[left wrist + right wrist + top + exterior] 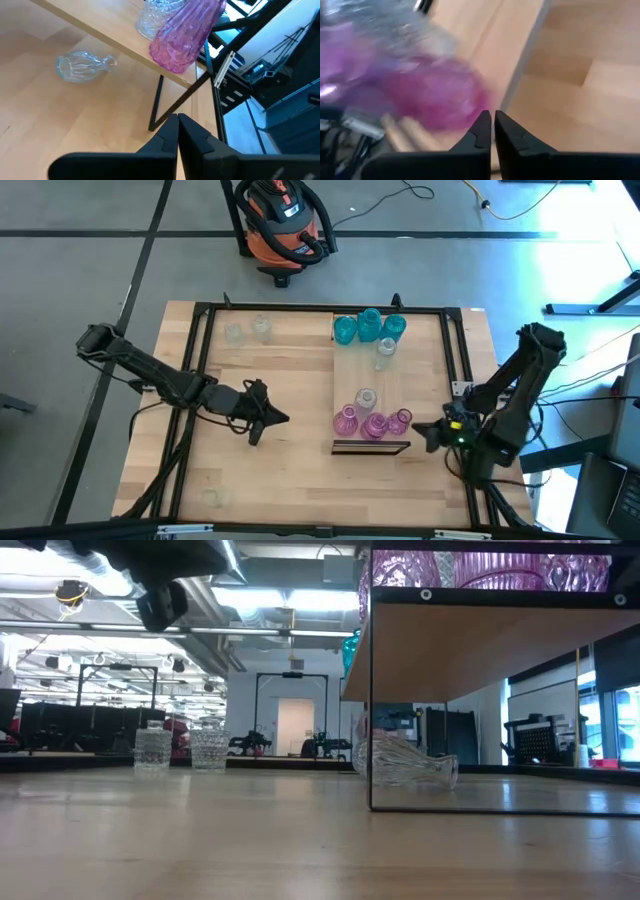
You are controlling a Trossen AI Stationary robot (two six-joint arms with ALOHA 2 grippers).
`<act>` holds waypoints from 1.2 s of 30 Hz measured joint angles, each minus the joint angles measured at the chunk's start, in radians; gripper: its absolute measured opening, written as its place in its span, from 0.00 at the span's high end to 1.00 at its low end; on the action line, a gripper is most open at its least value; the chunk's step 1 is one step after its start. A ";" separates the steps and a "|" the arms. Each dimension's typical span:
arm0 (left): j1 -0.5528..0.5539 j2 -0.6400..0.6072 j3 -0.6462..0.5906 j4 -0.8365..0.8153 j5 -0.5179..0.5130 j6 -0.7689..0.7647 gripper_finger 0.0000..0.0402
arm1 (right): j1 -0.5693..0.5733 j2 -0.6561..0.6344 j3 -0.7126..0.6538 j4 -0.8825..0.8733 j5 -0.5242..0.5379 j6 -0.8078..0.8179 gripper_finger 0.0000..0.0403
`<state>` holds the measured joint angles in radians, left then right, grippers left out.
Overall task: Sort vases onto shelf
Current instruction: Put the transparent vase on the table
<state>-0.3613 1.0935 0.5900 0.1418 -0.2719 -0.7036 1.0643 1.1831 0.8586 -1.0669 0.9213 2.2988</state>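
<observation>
The shelf (372, 375) is a light-wood board raised on a thin black frame (371, 700) at the table's right. Three teal vases (368, 325) stand at its far end and three pink vases (374, 423) at its near end. Two clear vases (366, 398) stand between them. Another clear vase (82, 66) lies on its side on the table under the shelf. Two more clear ones (153, 750) stand at the far left. My left gripper (285, 418) is shut left of the shelf. My right gripper (420, 432) is shut beside the shelf's near right corner, close to a pink vase (437, 97).
An orange and black shop vacuum (285, 225) stands on the floor beyond the far edge. A black rail frame (200, 310) borders the tabletop. Bare wood lies across the table's left and near parts.
</observation>
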 joint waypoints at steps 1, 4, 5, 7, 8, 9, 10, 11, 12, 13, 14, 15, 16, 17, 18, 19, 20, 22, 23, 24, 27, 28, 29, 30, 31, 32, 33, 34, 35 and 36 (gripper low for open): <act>0.005 0.000 0.000 0.000 0.001 0.000 1.00 | -0.019 -0.001 -0.020 0.001 -0.005 -0.001 0.98; 0.010 0.000 0.000 0.002 0.002 0.000 1.00 | -0.081 -0.002 -0.048 -0.049 -0.060 -0.002 1.00; 0.010 0.000 0.000 0.002 0.002 -0.001 1.00 | -0.100 -0.003 -0.055 -0.071 -0.077 -0.002 1.00; 0.010 0.000 0.000 0.003 0.020 0.000 1.00 | -0.124 -0.011 -0.068 -0.119 -0.103 -0.003 0.99; 0.010 0.000 0.000 0.003 0.034 0.000 1.00 | -0.129 -0.022 -0.073 -0.129 -0.104 -0.004 1.00; 0.010 0.000 0.000 0.003 0.046 0.000 1.00 | -0.134 -0.035 -0.079 -0.139 -0.108 -0.005 1.00; 0.010 0.000 0.000 0.003 0.056 0.004 1.00 | -0.138 -0.047 -0.086 -0.149 -0.109 -0.006 1.00; 0.010 0.000 0.000 0.003 0.063 0.005 1.00 | -0.137 -0.058 -0.092 -0.160 -0.115 -0.006 1.00; 0.010 0.000 0.000 0.003 0.068 0.006 1.00 | -0.135 -0.069 -0.097 -0.175 -0.124 -0.006 1.00; 0.010 0.000 0.000 0.003 0.076 0.007 1.00 | -0.134 -0.082 -0.100 -0.193 -0.133 -0.006 1.00; 0.011 0.000 0.000 0.003 0.080 0.007 1.00 | -0.134 -0.094 -0.101 -0.218 -0.144 -0.006 1.00; 0.011 0.000 0.000 0.002 0.085 0.007 1.00 | -0.134 -0.108 -0.101 -0.250 -0.152 -0.006 1.00; 0.011 0.000 0.000 0.002 0.091 0.007 1.00 | -0.134 -0.120 -0.101 -0.285 -0.161 -0.007 1.00; 0.011 0.000 0.000 0.002 0.101 0.007 1.00 | -0.134 -0.133 -0.101 -0.320 -0.173 -0.010 1.00; 0.011 0.000 0.000 0.002 0.109 0.007 1.00 | -0.134 -0.145 -0.101 -0.361 -0.186 -0.014 1.00; 0.011 0.000 0.000 0.002 0.113 0.007 1.00 | -0.134 -0.155 -0.101 -0.403 -0.203 -0.019 1.00; 0.011 0.000 0.000 0.002 0.120 0.007 1.00 | -0.134 -0.162 -0.101 -0.436 -0.225 -0.022 1.00; 0.011 0.000 0.000 0.002 0.129 0.007 1.00 | -0.135 -0.169 -0.102 -0.435 -0.236 -0.027 1.00; 0.011 0.000 0.000 0.001 0.129 0.007 1.00 | -0.134 -0.171 -0.102 -0.425 -0.237 -0.030 1.00; 0.011 0.000 0.000 0.001 0.129 0.006 1.00 | -0.127 -0.170 -0.102 -0.427 -0.241 -0.032 1.00; 0.015 0.000 0.000 0.001 0.129 0.006 1.00 | -0.135 -0.156 -0.102 -0.422 -0.251 -0.031 1.00; 0.020 0.000 0.000 0.002 0.131 0.006 1.00 | -0.144 -0.150 -0.102 -0.408 -0.252 -0.028 1.00; 0.026 0.000 0.000 0.002 0.134 0.007 1.00 | -0.145 -0.149 -0.102 -0.384 -0.249 -0.024 1.00; 0.032 0.000 0.000 0.004 0.138 0.008 1.00 | -0.144 -0.150 -0.102 -0.362 -0.235 -0.018 1.00; 0.039 0.000 0.000 0.008 0.146 0.017 1.00 | -0.142 -0.151 -0.098 -0.348 -0.222 -0.012 1.00; 0.047 0.000 0.000 0.012 0.160 0.029 1.00 | -0.142 -0.151 -0.084 -0.343 -0.217 -0.009 1.00; 0.056 0.000 0.001 0.015 0.179 0.039 1.00 | -0.142 -0.149 -0.062 -0.348 -0.209 -0.009 1.00; 0.068 0.000 0.001 0.014 0.203 0.050 1.00 | -0.141 -0.147 -0.033 -0.361 -0.195 -0.011 1.00; 0.083 0.005 0.002 0.010 0.226 0.059 1.00 | -0.141 -0.144 0.001 -0.397 -0.174 -0.015 1.00; 0.102 0.017 0.002 0.008 0.240 0.067 1.00 | -0.141 -0.138 0.042 -0.443 -0.154 -0.017 1.00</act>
<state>-0.2595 1.1109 0.5922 0.1501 -0.0320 -0.6361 0.9233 1.0448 0.9004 -1.5096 0.7677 2.2815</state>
